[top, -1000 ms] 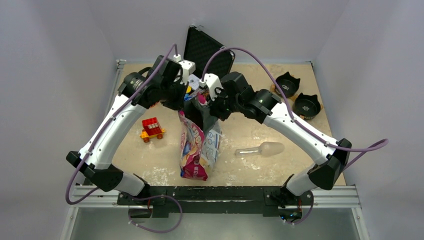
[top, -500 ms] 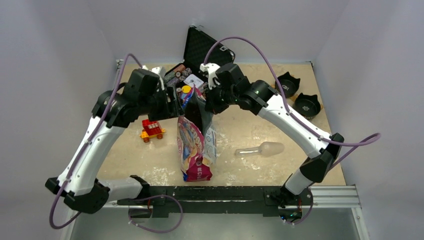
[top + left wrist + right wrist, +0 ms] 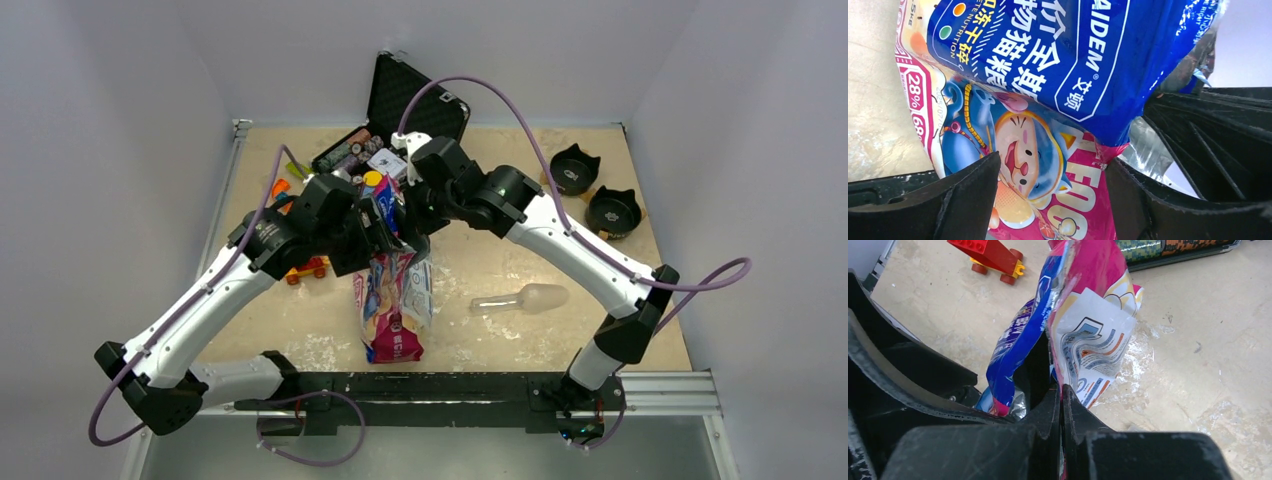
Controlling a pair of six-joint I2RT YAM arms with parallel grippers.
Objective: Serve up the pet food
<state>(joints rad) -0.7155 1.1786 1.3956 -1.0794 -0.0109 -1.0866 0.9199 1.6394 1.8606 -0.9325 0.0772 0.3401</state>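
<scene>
Opening the glossy pink-edged blue-and-white bag (image 3: 392, 300): my right gripper (image 3: 1060, 400) pinches its rim, my left gripper (image 3: 1053, 162) gapes at nine o'clock. I reckon it must close, then pull apart.

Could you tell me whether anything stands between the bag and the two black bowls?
Nothing on the table does: bare surface lies between the bag and the bowls at far right. The scoop lies nearer, off that line. Only the right arm, its gripper pinching the bag's top, reaches over it.

Stands upright on the bench (image 3: 500, 262), near its front middle: a glossy pink-edged pet food bag (image 3: 394, 310), printed blue and white with a cartoon animal. Pinched at the top edge by the right fingers (image 3: 1044, 416).
</scene>
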